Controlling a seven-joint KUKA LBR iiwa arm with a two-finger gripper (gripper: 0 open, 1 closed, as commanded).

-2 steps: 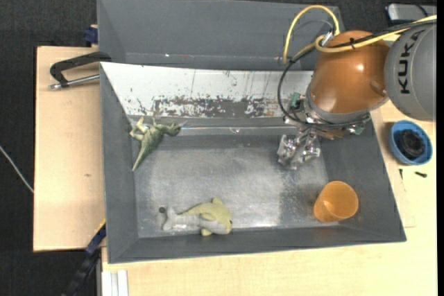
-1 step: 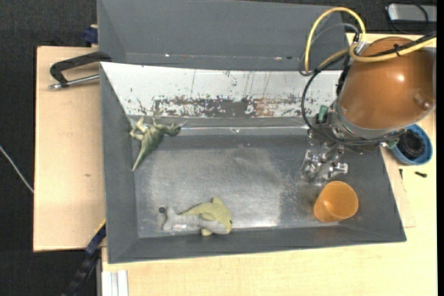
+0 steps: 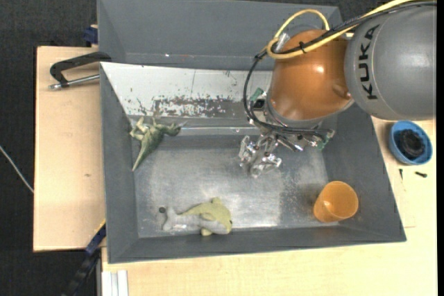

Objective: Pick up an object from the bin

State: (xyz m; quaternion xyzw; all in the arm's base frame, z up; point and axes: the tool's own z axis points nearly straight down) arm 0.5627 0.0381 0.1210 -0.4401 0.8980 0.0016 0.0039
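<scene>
The gripper (image 3: 261, 157) hangs low over a bare patch of floor near the middle of the grey metal bin (image 3: 119, 177), a bit toward the back wall. It looks like a shiny bunch of metal bits from up here, and I cannot tell if it is spread apart or squeezed together. I cannot see any toy or thing pinched in it. The thing nearest to it is an orange cup (image 3: 336, 202). The cup sits in the front right corner of the bin, with its round mouth showing, and it is apart from the gripper. Along the front wall, more to the left, lies a pale yellow-green toy animal (image 3: 207, 216) on its side. I cannot tell what kind of animal it is. Just beside its left end there is a tiny dark bit (image 3: 161, 211) on the floor. Far over on the left, close to the back wall, lies a green toy dinosaur (image 3: 148, 135) with its long thin tail pointing toward the front. It is well apart from the gripper. Right above the gripper is the round orange cover (image 3: 305, 83) on the wrist, and behind that the big grey arm (image 3: 402, 66) comes in from the right side.
</scene>
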